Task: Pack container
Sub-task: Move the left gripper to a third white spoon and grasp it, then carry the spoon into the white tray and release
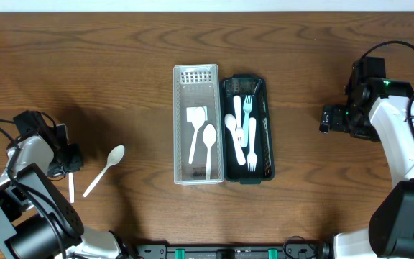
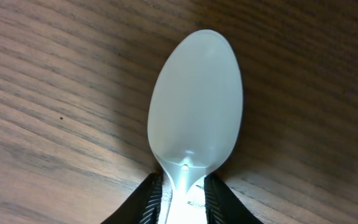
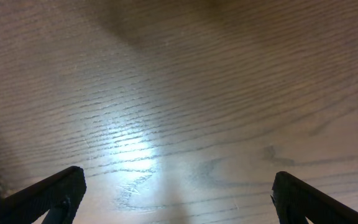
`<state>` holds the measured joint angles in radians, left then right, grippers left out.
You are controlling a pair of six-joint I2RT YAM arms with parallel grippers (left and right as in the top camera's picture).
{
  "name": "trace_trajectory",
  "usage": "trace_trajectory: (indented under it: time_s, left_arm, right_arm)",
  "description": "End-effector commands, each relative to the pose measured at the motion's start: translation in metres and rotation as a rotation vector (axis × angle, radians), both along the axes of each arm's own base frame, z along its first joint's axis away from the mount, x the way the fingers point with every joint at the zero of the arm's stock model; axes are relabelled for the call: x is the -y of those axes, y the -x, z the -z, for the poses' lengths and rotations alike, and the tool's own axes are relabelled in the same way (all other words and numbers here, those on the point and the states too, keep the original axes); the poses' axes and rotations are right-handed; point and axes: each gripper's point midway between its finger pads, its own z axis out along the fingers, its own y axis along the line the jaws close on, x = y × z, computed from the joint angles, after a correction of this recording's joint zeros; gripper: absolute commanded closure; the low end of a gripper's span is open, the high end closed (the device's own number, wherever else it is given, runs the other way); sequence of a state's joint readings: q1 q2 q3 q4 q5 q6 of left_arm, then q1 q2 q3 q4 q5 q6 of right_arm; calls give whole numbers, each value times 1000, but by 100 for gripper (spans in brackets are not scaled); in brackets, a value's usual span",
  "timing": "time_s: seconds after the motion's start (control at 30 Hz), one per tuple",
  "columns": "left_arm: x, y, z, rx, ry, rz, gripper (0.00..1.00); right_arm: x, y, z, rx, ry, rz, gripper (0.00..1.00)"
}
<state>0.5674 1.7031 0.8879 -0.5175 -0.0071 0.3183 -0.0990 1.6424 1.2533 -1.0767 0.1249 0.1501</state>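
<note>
Your left gripper (image 2: pixel 184 190) appeared to be closing on the spoon (image 2: pixel 194 102) at its neck, near the desk's (image 1: pixel 121 57) left edge. Your right gripper (image 3: pixel 178 180) stood wide open. The container (image 1: pixel 250 178) sat mid-desk.

Overhead view is sharp and evenly lit from above, with one soft dark shadow on the table (image 1: pixel 85 119) at the left. Left wrist view is close and slightly soft; the spoon (image 2: pixel 194 106) glows almost white, the wood darkening toward the upper right. Right wrist view is blurred and dim, with a bright glare patch left of centre
</note>
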Motion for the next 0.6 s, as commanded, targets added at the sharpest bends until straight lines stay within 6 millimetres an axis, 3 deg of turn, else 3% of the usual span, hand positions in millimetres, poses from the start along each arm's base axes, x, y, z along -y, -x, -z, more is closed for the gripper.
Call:
trace_trajectory:
  time_s: [0.0,0.17,0.57]
  left_arm:
    - [4,16,16,-75,16,-1,76]
    - [5,17,16,-80,20,-4,85]
    - [4,17,16,-77,19,-14,94]
  right_arm:
    - [3,1,-2,4,7,6,1]
    - [3,1,-2,4,7,6,1]
    - [3,1,-2,4,7,6,1]
